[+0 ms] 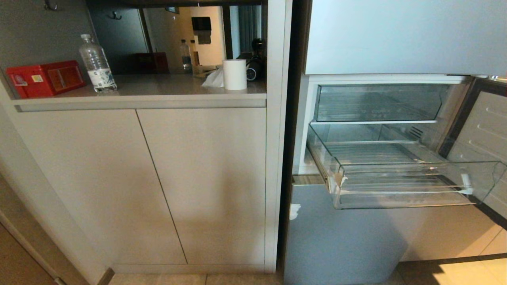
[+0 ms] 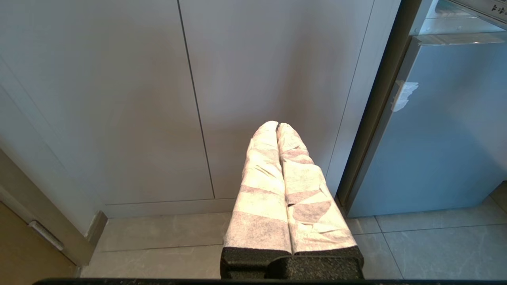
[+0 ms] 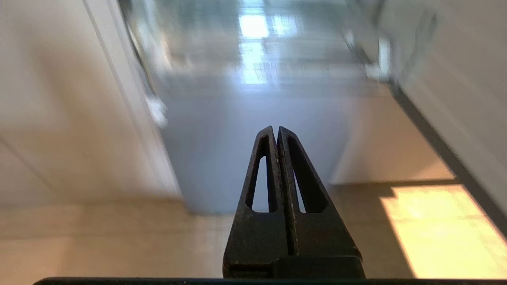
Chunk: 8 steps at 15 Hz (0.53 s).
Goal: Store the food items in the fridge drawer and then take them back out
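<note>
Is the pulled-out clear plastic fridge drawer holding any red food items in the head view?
No, the clear plastic fridge drawer shows only its bare ribbed floor through its transparent walls.

I am seeing the right wrist view smearing; the fridge drawer [image 1: 400, 186] is running off the head view's right edge

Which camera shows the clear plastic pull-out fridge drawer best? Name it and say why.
The head view: the clear plastic pull-out fridge drawer shows whole, pulled out, ribbed floor bare, no food inside. The left wrist view catches only the fridge's lower front and a corner of the drawer; the right wrist view shows only a blur where the fridge is.
</note>
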{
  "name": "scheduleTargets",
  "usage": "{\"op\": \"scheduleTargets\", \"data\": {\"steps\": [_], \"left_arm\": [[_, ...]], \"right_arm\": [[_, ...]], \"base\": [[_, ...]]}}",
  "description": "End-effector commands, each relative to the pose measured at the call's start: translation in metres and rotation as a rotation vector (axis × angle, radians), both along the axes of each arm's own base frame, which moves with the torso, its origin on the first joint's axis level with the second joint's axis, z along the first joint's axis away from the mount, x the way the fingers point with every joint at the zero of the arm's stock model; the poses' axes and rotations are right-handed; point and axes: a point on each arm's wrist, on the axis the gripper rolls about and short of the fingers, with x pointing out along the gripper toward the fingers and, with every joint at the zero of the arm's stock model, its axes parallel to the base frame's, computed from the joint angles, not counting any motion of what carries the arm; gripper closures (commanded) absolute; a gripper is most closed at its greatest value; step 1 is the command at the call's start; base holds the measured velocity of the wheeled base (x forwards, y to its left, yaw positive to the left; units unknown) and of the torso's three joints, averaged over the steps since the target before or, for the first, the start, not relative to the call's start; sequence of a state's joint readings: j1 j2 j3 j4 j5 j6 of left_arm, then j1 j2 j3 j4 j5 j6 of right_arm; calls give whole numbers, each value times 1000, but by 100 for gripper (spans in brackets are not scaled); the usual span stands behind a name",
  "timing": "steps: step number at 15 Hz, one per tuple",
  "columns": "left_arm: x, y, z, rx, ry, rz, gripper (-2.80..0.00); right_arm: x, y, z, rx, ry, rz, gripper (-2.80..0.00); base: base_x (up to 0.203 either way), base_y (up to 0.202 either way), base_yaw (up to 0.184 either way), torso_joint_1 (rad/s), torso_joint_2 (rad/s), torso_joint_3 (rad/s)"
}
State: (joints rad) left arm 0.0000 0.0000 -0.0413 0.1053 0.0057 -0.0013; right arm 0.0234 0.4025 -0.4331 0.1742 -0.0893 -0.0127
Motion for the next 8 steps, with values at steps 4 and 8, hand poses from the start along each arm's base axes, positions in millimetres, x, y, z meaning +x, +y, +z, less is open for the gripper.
{"op": "scheduleTargets", "data": {"steps": [4, 8], "left_arm": [[0, 0, 0, 0, 2, 0, 0], [0, 0, 0, 0, 1, 0, 0]], "right_arm": [[-24, 1, -102, -78, -99, 39, 0], [-20, 2, -109, -18, -136, 55, 0]], "base": [[0, 0, 0, 0, 0, 0], [0, 0, 0, 0, 0, 0]]}}
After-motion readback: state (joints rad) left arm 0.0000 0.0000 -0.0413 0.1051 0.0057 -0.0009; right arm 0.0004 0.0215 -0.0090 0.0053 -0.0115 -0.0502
